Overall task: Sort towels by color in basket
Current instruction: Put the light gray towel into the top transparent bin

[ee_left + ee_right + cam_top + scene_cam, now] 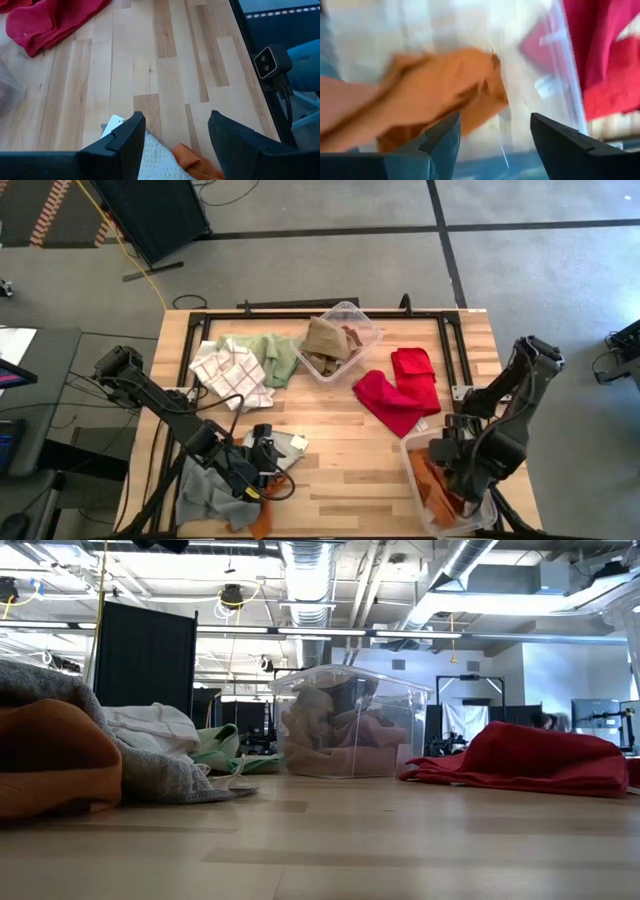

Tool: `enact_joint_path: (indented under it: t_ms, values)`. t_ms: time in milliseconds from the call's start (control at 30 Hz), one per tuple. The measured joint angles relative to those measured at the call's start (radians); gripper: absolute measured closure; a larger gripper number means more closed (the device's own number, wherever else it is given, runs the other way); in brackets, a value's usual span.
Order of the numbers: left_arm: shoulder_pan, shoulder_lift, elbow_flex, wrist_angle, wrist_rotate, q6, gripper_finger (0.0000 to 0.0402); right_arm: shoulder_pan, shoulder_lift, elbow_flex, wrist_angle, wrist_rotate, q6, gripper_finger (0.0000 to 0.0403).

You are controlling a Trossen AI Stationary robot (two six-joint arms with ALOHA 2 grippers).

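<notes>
Hidden: the right gripper (492, 132) blurs the orange towel (440, 92) in its wrist view; the near bin (412, 463) is partly covered by the arm.
Right jaws: apart, holding nothing, above the orange towel in that bin.
Left gripper (172, 135): jaws apart over a white towel (157, 160) at the front-left edge, beside a grey towel (205, 490).
Other towels: red towels (400, 390) mid-table; tan towel (325, 340) in the far bin (368, 330); checked towel (230, 372) and green towel (275, 355) rear left.
</notes>
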Motion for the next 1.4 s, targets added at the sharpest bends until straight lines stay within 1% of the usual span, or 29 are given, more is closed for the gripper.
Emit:
enact_joint_path:
  t_ms: [133,233,400,500,600,733,900,967,1100,1200,1400]
  values:
    - [0.000,0.000,0.000,-0.018,0.019,0.000,0.0194,-0.003,0.000,0.060,0.002,0.060,-0.004,0.0134]
    - [0.000,0.000,0.000,-0.057,0.046,-0.019,0.0194,-0.002,0.000,0.087,0.030,0.129,-0.022,0.0134]
    - [-0.008,0.000,0.000,-0.170,0.084,-0.093,0.0194,-0.008,0.002,0.091,0.210,0.237,-0.149,0.0134]
    - [-0.023,0.000,0.000,-0.213,0.097,-0.139,0.0194,-0.030,0.007,0.091,0.339,0.261,-0.247,0.0134]
    - [-0.048,0.000,0.000,-0.235,0.111,-0.177,0.0194,-0.054,0.025,0.091,0.442,0.269,-0.346,0.0134]
    - [-0.087,0.000,-0.004,-0.257,0.111,-0.236,0.0194,-0.085,0.071,0.091,0.532,0.268,-0.462,0.0134]
    - [-0.131,0.000,-0.075,-0.238,0.122,-0.326,0.0194,-0.123,0.150,0.091,0.631,0.266,-0.587,0.0134]
    - [-0.136,-0.001,-0.113,-0.218,0.148,-0.368,0.0194,-0.140,0.186,0.091,0.684,0.265,-0.642,0.0134]
    - [-0.140,0.000,-0.170,-0.196,0.153,-0.427,0.0194,-0.179,0.264,0.091,0.811,0.261,-0.755,0.0134]
    - [-0.141,0.000,-0.201,-0.168,0.147,-0.436,0.0194,-0.212,0.317,0.091,0.886,0.257,-0.823,0.0134]
    - [-0.116,0.000,-0.255,-0.044,0.137,-0.350,0.0196,-0.300,0.411,0.091,1.026,0.207,-0.926,0.0134]
